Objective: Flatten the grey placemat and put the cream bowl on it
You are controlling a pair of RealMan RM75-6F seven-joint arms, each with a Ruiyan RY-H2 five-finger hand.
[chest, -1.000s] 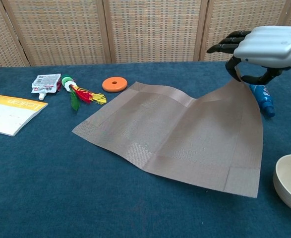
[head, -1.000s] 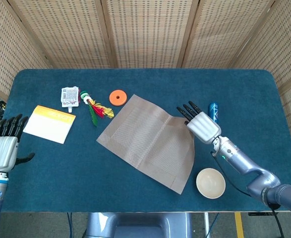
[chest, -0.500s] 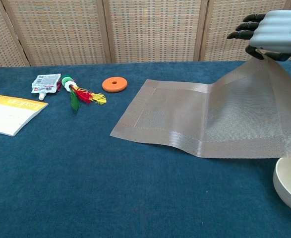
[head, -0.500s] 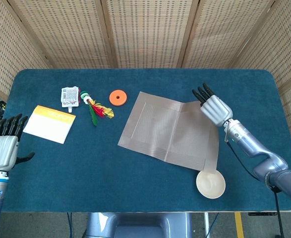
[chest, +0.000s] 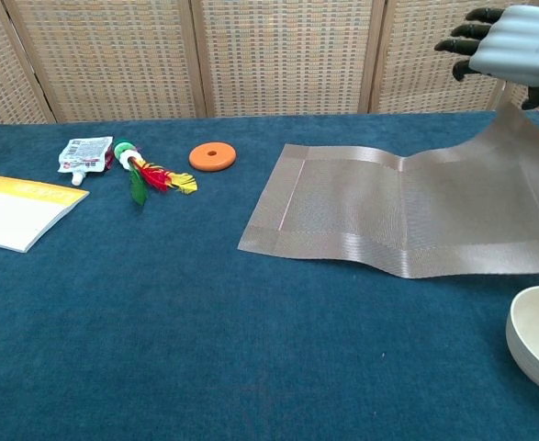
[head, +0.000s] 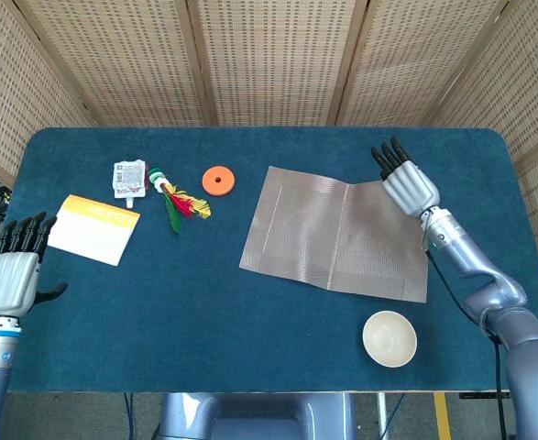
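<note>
One grey placemat (head: 337, 242) corner lifted, pinched by my right hand (head: 406, 181) | cream bowl (head: 389, 338) near table's front edge | left hand (head: 12, 271) spread, holding nothing

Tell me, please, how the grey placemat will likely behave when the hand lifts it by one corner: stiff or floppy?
Probably floppy: the grey placemat sags in a curve from the corner that the right hand holds up, while its left part lies on the table. It seems light, since one pinch carries it. A crease line across it suggests it may not lie fully flat once released.
</note>
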